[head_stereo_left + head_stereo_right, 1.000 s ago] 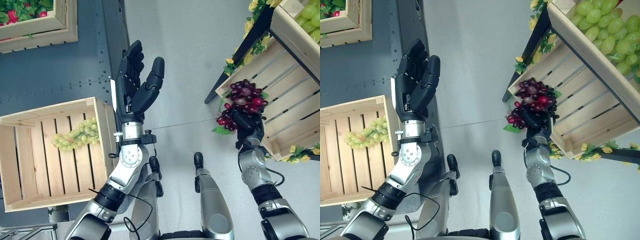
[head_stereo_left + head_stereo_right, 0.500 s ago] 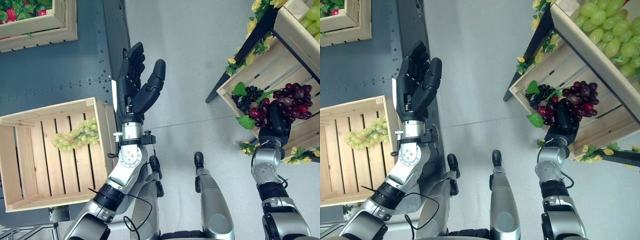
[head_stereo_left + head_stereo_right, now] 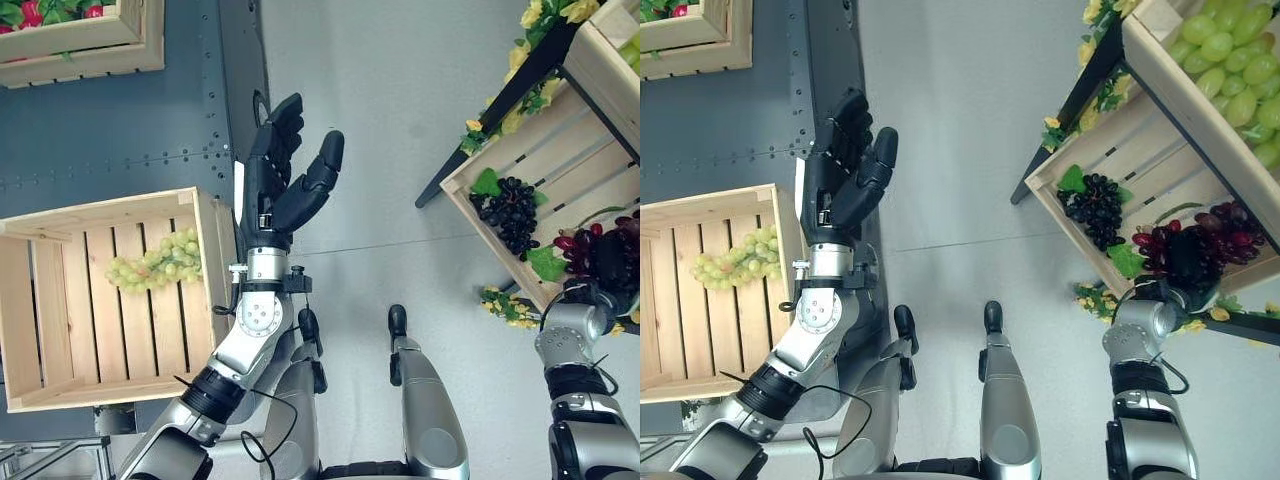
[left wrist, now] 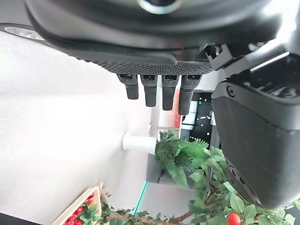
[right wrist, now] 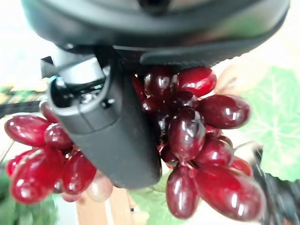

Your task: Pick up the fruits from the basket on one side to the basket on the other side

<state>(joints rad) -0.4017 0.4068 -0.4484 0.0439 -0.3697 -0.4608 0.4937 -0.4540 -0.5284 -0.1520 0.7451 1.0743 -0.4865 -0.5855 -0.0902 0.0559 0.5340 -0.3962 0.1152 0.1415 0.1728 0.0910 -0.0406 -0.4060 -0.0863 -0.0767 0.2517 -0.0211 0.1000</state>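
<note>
My right hand [image 3: 1187, 272] is shut on a bunch of red grapes [image 3: 1196, 240] and holds it over the slats of the slanted wooden crate [image 3: 530, 140] at the right. Its thumb [image 5: 112, 126] curls round the red grapes [image 5: 206, 140] in the right wrist view. A bunch of dark grapes [image 3: 510, 212] with a green leaf lies in the same crate, just left of the held bunch. Green grapes [image 3: 155, 265] lie in the wooden crate [image 3: 214, 250] at the left. My left hand [image 3: 285, 180] is raised between the two crates, open and holding nothing, fingers [image 4: 161, 91] straight.
Above the right crate sits another crate of large green grapes [image 3: 1230, 60], with yellow flowers [image 3: 510, 95] along the stand's edges. A crate of red fruit and leaves [image 3: 80, 40] stands at the far left. Grey floor lies between the crates.
My right hand has carried the red grapes to the right, from the crate's front corner to over its slats. The dark bunch now lies uncovered. The left hand has barely moved.
</note>
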